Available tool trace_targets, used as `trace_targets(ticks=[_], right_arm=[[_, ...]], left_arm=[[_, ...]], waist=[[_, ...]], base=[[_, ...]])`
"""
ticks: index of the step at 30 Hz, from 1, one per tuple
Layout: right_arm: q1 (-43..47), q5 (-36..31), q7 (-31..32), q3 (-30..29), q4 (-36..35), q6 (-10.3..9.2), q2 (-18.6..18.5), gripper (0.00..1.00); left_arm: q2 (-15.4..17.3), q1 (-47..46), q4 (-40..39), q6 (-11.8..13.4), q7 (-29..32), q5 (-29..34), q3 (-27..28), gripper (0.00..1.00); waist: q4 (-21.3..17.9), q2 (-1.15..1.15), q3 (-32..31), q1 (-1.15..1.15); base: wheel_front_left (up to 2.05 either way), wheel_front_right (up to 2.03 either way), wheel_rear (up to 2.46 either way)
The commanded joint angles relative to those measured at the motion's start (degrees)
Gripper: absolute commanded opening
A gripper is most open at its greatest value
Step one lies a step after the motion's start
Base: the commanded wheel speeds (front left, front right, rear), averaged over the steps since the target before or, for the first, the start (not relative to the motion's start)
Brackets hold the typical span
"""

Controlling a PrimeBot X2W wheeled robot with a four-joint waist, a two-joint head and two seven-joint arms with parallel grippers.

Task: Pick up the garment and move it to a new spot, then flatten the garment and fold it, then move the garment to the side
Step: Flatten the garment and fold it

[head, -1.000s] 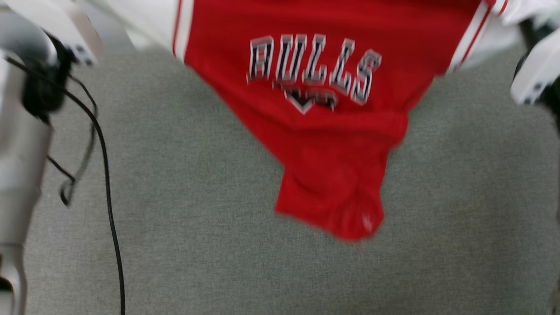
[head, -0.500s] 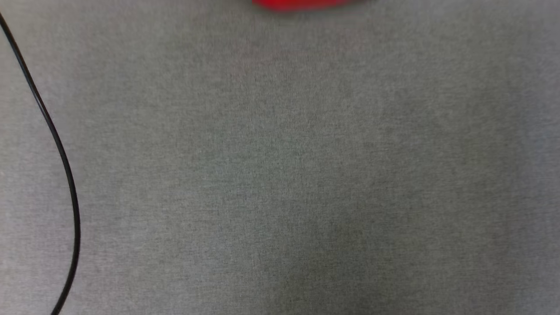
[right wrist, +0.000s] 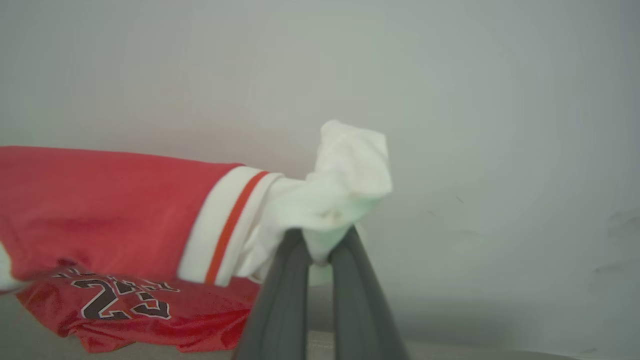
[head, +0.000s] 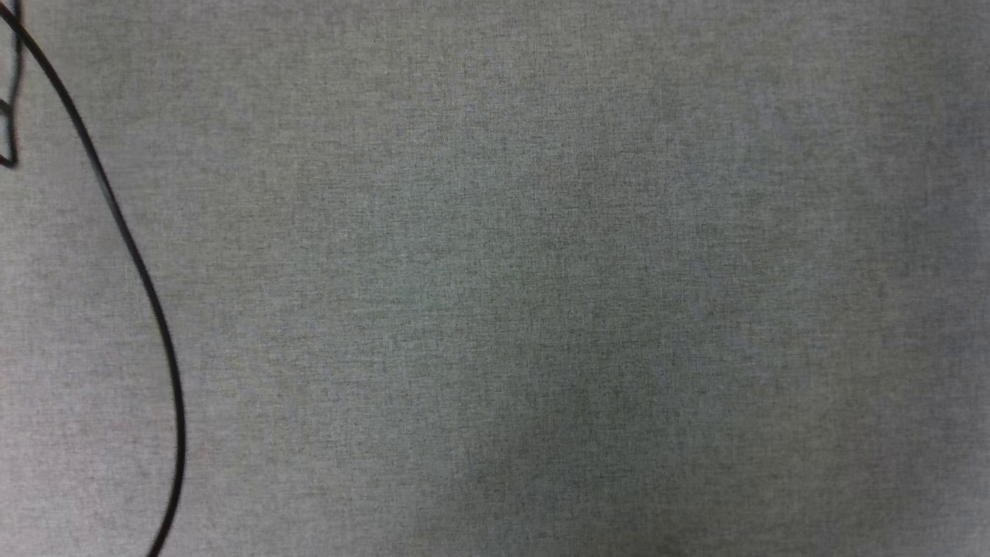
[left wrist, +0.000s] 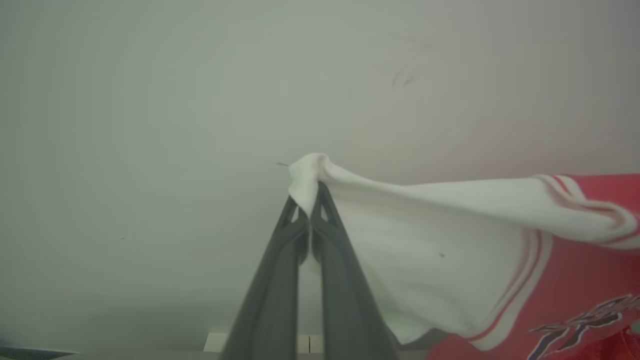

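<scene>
Garment point(left wrist: 440, 240) strung between the two grippers: everything turns on that. The left gripper point(left wrist: 309, 200) has its two dark fingers pressed together on the tip of one white sleeve. From that pinch the cloth runs off to the right of the fingers in the left wrist view, white first, then striped trim, then red with the edge of the lettering. The right gripper point(right wrist: 322, 239) is clamped the same way on a bunched wad of the other white sleeve. From there the shirt spreads away to the left of its fingers, the red body sagging below the line of the grip.

The long axis therefore lies sleeve to sleeve, from one gripper straight across to the other. Neither arm is the nearer one, since each already has its own end. The body hangs beneath and between them, and its lowest red folds, below and to the left of the right gripper, seem to rest on something grey (contact is hard to judge at that edge). The head view looks down on a grey cloth surface point(head: 541, 271) with a black cable point(head: 147, 294) curving along its left side.

My judgement is that this is the carrying step. Laying the shirt flat will call for both grips lowered together and kept well apart along that axis. The wadded right sleeve may land crumpled.
</scene>
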Motion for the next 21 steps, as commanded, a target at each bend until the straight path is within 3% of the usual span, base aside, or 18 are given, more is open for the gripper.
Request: trace_targets(ticks=[1,11,21], right_arm=[[1.3,0.77,-0.41,0.19,0.64,-0.14,-0.73,0.0],[20.81,7.41,-4.38,3.66,3.31,-0.15,-2.92,0.0],[47.22,13.57,-5.86,5.3,-1.99,-0.22,-4.46,0.0]], left_arm=[[0.08,1.71,0.85,-0.4,0.16,-0.71,0.18,0.0],[-2.2,22.31,4.81,-4.1,-3.33,-7.99,2.3,0.0],[-3.14,46.77,1.2,-4.68,-8.41,-10.65,3.18,0.0]], waist=[[0.06,0.0,-0.07,-0.01],[0.47,0.0,-6.41,-0.01],[1.04,0.0,-16.73,-0.01]], base=[[0.0,0.0,0.0],[0.0,0.0,0.0],[0.0,0.0,0.0]])
